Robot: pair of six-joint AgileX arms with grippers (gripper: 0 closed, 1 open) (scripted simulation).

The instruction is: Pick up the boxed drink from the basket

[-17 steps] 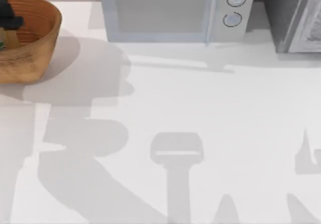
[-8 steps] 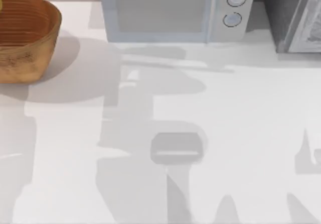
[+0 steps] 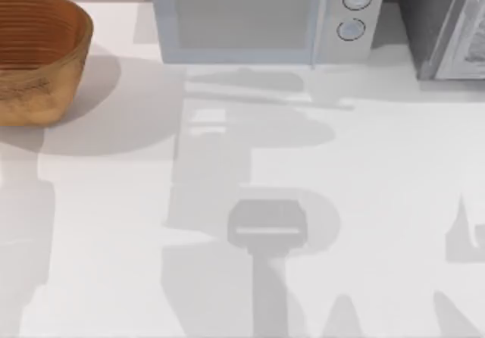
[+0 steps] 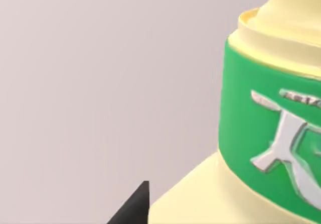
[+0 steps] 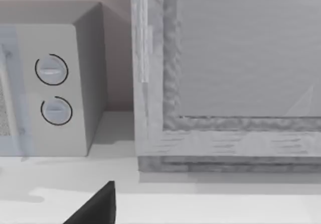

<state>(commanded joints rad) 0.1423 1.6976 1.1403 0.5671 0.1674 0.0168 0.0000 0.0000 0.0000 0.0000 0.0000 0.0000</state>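
On the left wrist camera I have the boxed drink [image 4: 261, 133] pressed right up against the lens: cream shoulder, green neck band, paler neck rising above it. A dark fingertip [image 4: 134, 208] of the left gripper pokes in beside the carton's shoulder, touching or very nearly so. The drink sits against a blank pinkish backdrop with no basket weave around it, so I judge it is pinched by the left gripper and clear of the basket, though I cannot see both fingers closing on it.

From above, the basket [image 3: 45, 73] sits at the table's far left corner and what I can see of its ribbed interior is bare. The microwave [image 3: 261, 20] stands along the back edge, a grey cabinet [image 3: 447, 27] to its right.

The drink's long axis runs across the wrist camera's view, neck pointing up in the image. The left arm is the one at the drink; any next move is its alone.

Writing: the green band carries a silver-white stylised mark, cut off at the edge, which I cannot read.

The right wrist camera faces the microwave dials [image 5: 52, 91] and the cabinet, one dark fingertip [image 5: 95, 206] at the edge; the right arm looks parked.
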